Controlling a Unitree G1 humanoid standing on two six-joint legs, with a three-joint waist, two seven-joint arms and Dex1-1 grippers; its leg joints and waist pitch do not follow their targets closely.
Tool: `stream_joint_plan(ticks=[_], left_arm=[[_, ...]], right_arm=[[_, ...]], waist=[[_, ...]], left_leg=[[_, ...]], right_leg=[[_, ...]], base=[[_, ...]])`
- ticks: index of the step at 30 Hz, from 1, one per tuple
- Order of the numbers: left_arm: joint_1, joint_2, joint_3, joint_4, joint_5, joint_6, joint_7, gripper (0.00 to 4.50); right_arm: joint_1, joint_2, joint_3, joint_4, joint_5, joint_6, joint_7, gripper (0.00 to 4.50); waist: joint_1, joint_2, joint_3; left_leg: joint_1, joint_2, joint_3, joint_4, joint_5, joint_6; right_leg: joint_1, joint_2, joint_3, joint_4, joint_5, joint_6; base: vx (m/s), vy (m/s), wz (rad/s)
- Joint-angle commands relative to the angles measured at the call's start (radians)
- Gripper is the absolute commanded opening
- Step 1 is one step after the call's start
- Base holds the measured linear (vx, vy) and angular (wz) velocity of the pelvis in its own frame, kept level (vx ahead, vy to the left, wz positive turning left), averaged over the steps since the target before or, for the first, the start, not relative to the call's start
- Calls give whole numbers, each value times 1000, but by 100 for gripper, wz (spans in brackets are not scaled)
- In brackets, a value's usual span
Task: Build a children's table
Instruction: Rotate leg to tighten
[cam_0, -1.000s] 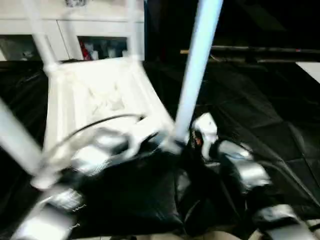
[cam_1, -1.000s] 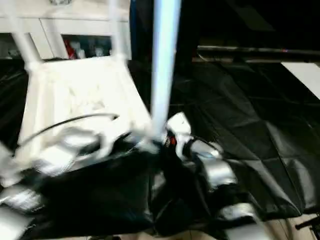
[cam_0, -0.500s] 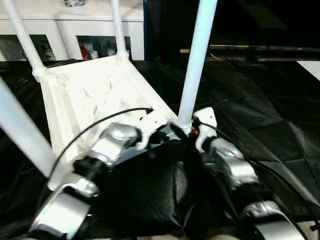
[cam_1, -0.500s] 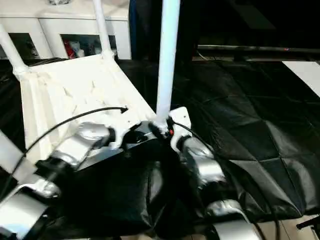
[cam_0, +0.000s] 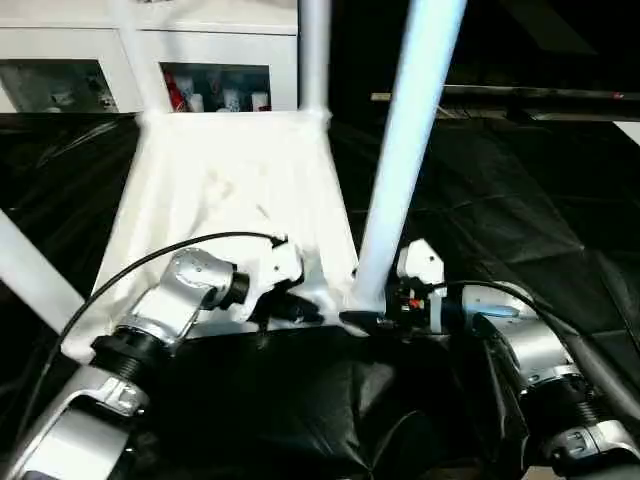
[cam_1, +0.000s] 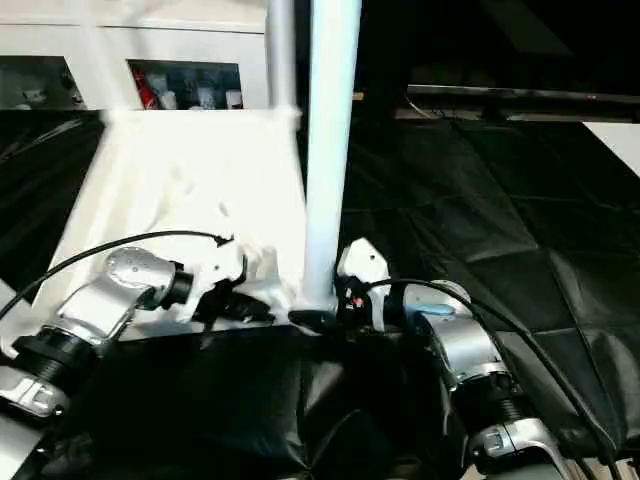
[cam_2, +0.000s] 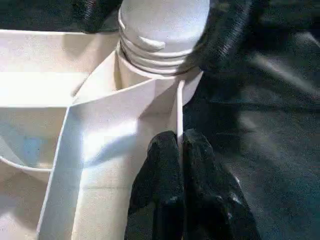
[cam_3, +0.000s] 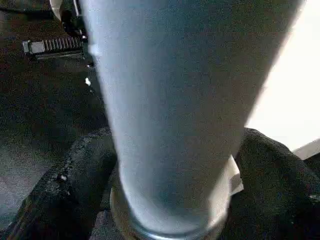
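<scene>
Your left tool (cam_2: 180, 165) is pinched tight on the thin edge wall of the tabletop (cam_0: 230, 190), right by the near corner socket. Your right tool (cam_3: 170, 195) sits spread wide, one finger either side of the base of the near leg (cam_0: 405, 150), hugging it just above where it screws in. The tabletop lies upside down on the black sheet (cam_0: 520, 200), legs pointing up, white cabinets (cam_0: 150, 60) behind.
</scene>
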Motion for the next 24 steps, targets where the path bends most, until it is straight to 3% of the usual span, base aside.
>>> stream_joint_plan(ticks=[1, 6, 7, 10, 13, 15, 16, 18, 19, 20, 22, 23, 24], left_arm=[[-14, -7, 15, -38, -40, -21, -31, 0], [-24, -12, 35, -10, -23, -39, -16, 0], [-24, -14, 36, -8, -24, -39, -16, 0], [-20, -17, 39, -6, -24, -43, -5, 0], [-16, -26, 48, -4, -17, -30, 37, 0], [-23, -54, 67, 19, 1, -7, 130, 0], [-31, -92, 88, 43, 13, 16, 231, 0], [-41, -122, 97, 61, 26, 37, 300, 0], [-47, -142, 100, 73, 35, 48, 343, 0], [-56, -166, 105, 88, 44, 64, 396, 0], [-76, -217, 118, 119, 56, 94, 500, 0], [-85, -239, 122, 133, 61, 103, 541, 0], [-94, -259, 122, 145, 67, 107, 573, 0]], right_arm=[[-6, -13, 12, -23, 18, 21, 16, 376], [-9, -2, 18, -21, 15, 32, 33, 344], [-8, -1, 18, -22, 14, 32, 34, 318], [0, 4, 19, -23, 12, 32, 33, 311], [8, 18, 7, -15, 11, 27, -1, 277], [6, 53, -23, 26, -7, 21, -112, 277], [-7, 96, -56, 88, -46, 13, -281, 271], [-17, 127, -82, 127, -59, 27, -390, 270], [-25, 151, -101, 150, -60, 33, -460, 270], [-35, 178, -122, 174, -56, 44, -528, 270], [-56, 228, -151, 222, -56, 54, -652, 270], [-65, 248, -156, 241, -58, 54, -693, 270], [-74, 266, -153, 257, -64, 49, -723, 270]], waist=[[-5, -5, -67], [-7, -8, -69], [-7, -9, -69], [-6, -8, -69], [-7, -7, -68], [-9, -5, -68], [-13, -5, -68], [-28, -8, -67], [-33, -7, -69], [-33, -3, -71], [-40, -7, -69], [-41, 0, -71], [-43, -3, -72]], left_leg=[[27, 94, -49, -78, -210, 9], [25, 93, -48, -76, -179, 17], [25, 93, -48, -76, -178, 19], [26, 93, -48, -75, -175, 18], [27, 93, -49, -77, -190, 10], [28, 93, -49, -77, -189, 6], [26, 94, -49, -78, -187, 0], [22, 89, -57, -81, -216, -36], [19, 89, -57, -80, -203, -35], [24, 86, -55, -77, -209, -32], [24, 84, -52, -76, -209, -21], [24, 84, -53, -76, -198, -19], [25, 84, -52, -75, -186, -15]], right_leg=[[30, -101, 63, -74, -245, -232], [31, -100, 63, -70, -206, -236], [31, -101, 62, -70, -207, -236], [31, -100, 62, -70, -209, -235], [30, -102, 63, -72, -226, -233], [29, -101, 64, -73, -220, -234], [27, -101, 64, -71, -217, -236], [34, -106, 62, -74, -281, -228], [39, -106, 62, -76, -275, -222], [31, -103, 62, -78, -268, -224], [30, -101, 65, -80, -248, -228], [31, -101, 64, -78, -237, -230], [31, -98, 63, -79, -217, -231]], base=[[0, 0, 0], [0, 0, 0], [0, 0, 0], [0, 0, 0], [0, 0, 0], [0, 0, 0], [0, 0, 0], [0, 0, 0], [0, 0, 0], [0, 0, 0], [0, 0, 0], [0, 0, 0], [0, 0, 0]])
